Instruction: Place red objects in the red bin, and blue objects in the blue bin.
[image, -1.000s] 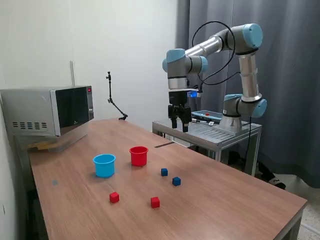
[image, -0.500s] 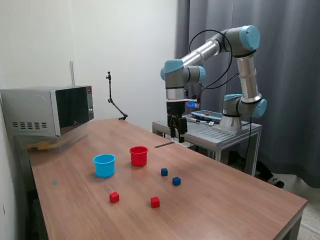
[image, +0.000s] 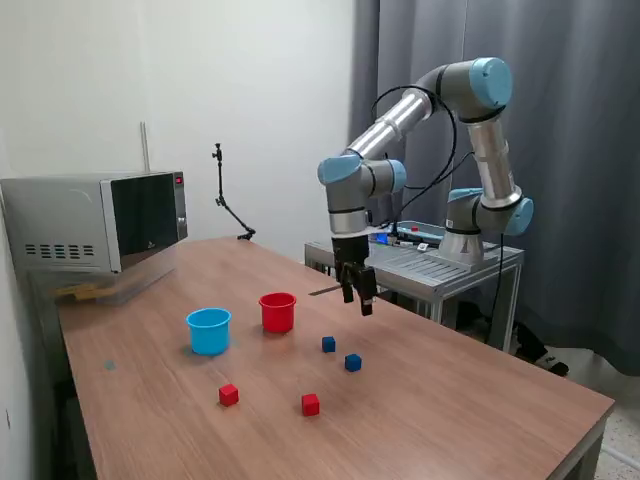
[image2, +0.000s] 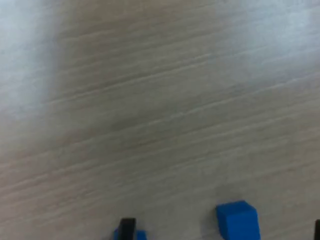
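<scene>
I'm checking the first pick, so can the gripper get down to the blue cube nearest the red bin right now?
Probably yes. The gripper hangs above the table, and that blue cube sits alone on bare wood, apart from the other blue cube and the red bin.

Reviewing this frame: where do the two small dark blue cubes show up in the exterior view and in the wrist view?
Exterior view: the two small dark blue cubes sit side by side on the wooden table, one nearer the round red plastic tub, the other toward that view's right, below the gripper.
Wrist view: one cube shows for the most part; the other is cut off at the picture's edge, partly behind a dark fingertip.
Shared landmark: the table's wood grain.
</scene>
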